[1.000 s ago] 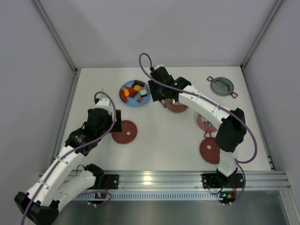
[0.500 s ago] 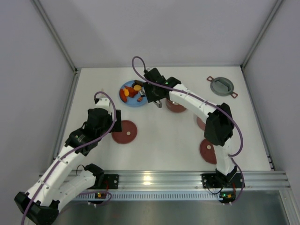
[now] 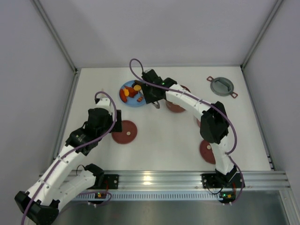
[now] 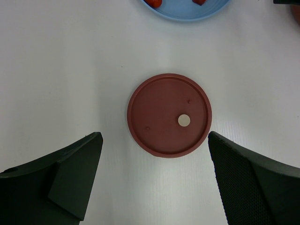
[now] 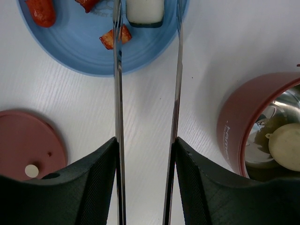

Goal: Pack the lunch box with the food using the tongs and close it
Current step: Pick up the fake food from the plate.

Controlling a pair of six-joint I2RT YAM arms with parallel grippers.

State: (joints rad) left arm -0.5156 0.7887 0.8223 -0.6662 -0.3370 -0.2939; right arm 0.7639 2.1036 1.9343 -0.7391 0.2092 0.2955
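My right gripper [image 5: 146, 140] is shut on the silver tongs [image 5: 117, 89]. Their two arms run forward, spread apart, with the tips over the light-blue plate [image 5: 79, 51]. The tips flank a cream-white piece with a black base [image 5: 145, 10]. An orange piece [image 5: 116, 37] and a red one [image 5: 41, 11] also lie on the plate. A dark-red lunch box bowl [image 5: 234, 126] stands to the right with a cream piece [image 5: 285, 146] inside. My left gripper [image 4: 154, 136] hangs open above a dark-red disc lid [image 4: 161, 108], holding nothing.
The grey two-eared cover [image 3: 221, 86] lies at the back right. A second disc lid [image 3: 208, 151] lies near the right arm's base, partly under the arm. Grey walls close in the table on three sides.
My right arm has moved slightly left and down by the plate, carrying the tongs. The left arm has not moved.
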